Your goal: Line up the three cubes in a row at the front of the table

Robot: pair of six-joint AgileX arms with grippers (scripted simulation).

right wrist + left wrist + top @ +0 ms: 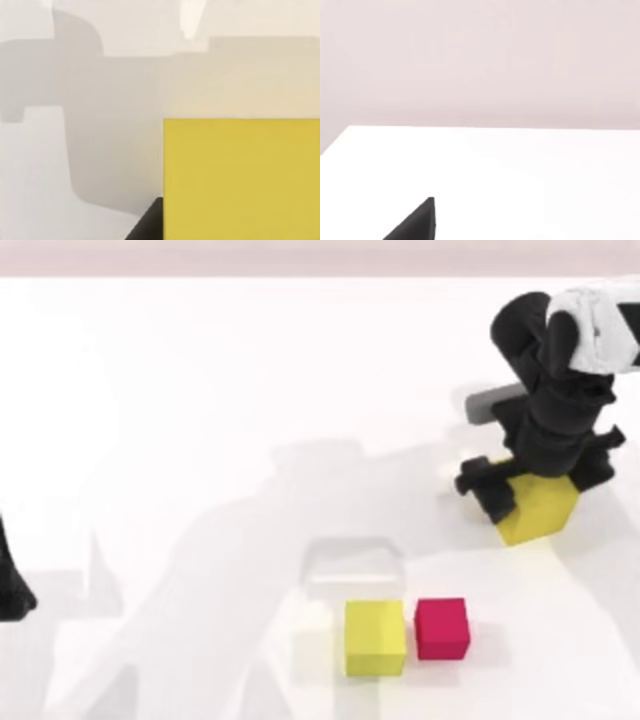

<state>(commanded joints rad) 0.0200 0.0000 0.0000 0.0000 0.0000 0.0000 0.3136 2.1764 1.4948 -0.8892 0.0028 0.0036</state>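
Right arm at the right side of the table [200, 390], reaching down over the largest yellow cube [541, 510]. The right gripper [535, 485] straddles this cube: one dark finger [490, 490] shows against its left face, the other sits at its right side near the arm body, so the jaws appear closed on it (contact on the far side is hidden by the arm). Whether the cube rests on the surface or is lifted cannot be told from above. In the right wrist view the same cube [240, 180] fills the lower right, with a dark finger edge [147, 225] touching its lower left corner and grey shadows on the white table behind.

Medium yellow cube [375, 637] sits near the front edge, about centre. The magenta-red cube [442, 628] stands just beside it on its right, faces nearly touching, a thin gap between.

Left arm parked at the far left edge of the top view; only a dark part [12, 590] shows. The left gripper's state cannot be told; the left wrist view shows bare table and one dark fingertip [417, 222].
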